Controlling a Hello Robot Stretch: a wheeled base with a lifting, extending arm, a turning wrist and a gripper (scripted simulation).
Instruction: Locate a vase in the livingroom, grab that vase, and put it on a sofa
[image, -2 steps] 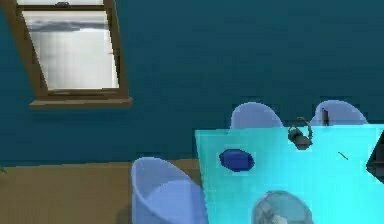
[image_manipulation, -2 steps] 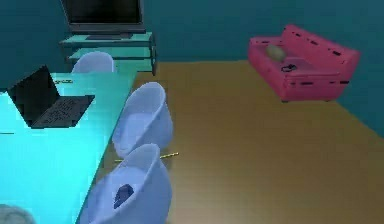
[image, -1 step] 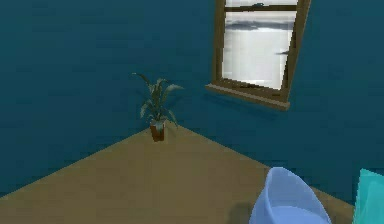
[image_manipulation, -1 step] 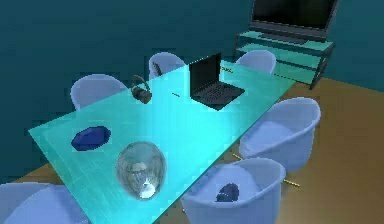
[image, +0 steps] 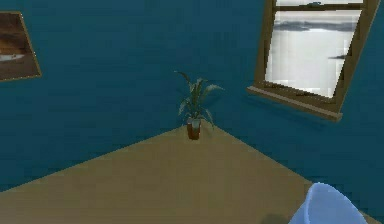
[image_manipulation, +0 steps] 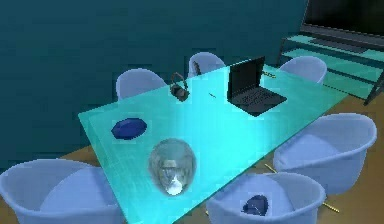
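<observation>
A clear, rounded glass vessel (image_manipulation: 172, 165), shaped like a vase, stands on the glossy turquoise table (image_manipulation: 205, 120) near its closer edge in the arm side view.
On the table are a black laptop (image_manipulation: 250, 88), a dark blue dish (image_manipulation: 128, 128) and a small dark object (image_manipulation: 180, 91). Several pale blue chairs (image_manipulation: 330, 145) ring it; one seat carries a dark item (image_manipulation: 255, 205). The forward view has a potted plant (image: 195, 110) in a blue corner and a window (image: 312, 50).
</observation>
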